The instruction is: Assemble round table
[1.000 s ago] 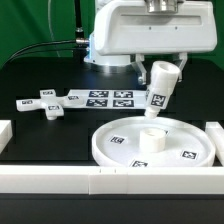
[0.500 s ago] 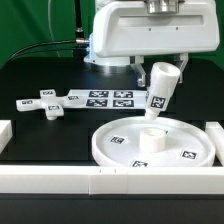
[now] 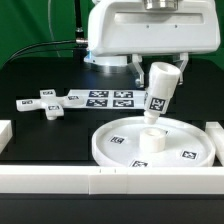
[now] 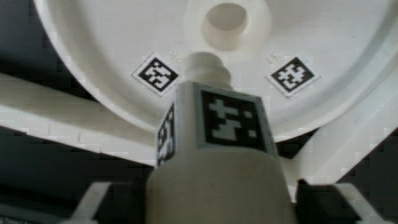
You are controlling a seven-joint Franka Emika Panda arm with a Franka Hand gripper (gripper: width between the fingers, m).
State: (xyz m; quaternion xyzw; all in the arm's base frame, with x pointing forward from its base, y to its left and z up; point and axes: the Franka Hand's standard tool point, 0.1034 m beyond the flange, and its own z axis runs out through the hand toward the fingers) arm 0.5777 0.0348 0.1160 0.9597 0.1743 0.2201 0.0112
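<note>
The large rimmed round disc (image 3: pixel 152 143) lies flat at the front of the exterior view, with a short raised hub (image 3: pixel 151 138) at its centre. My gripper (image 3: pixel 166 68) is shut on the cylinder leg (image 3: pixel 159 94), which hangs tilted, its lower end just above the hub. In the wrist view the leg (image 4: pixel 222 150) fills the middle, its tip pointing at the disc (image 4: pixel 107 40) near the hub's hole (image 4: pixel 226 17). The flat cross-shaped piece (image 3: pixel 47 103) lies on the table at the exterior view's left.
The marker board (image 3: pixel 110 99) lies behind the disc. White border rails run along the front (image 3: pixel 60 180) and at the exterior view's left (image 3: pixel 4 132) and right (image 3: pixel 214 133). A green curtain hangs behind.
The gripper and the leg have shifted slightly toward the exterior view's left and lower, so the leg's lower end stands closer over the hub.
</note>
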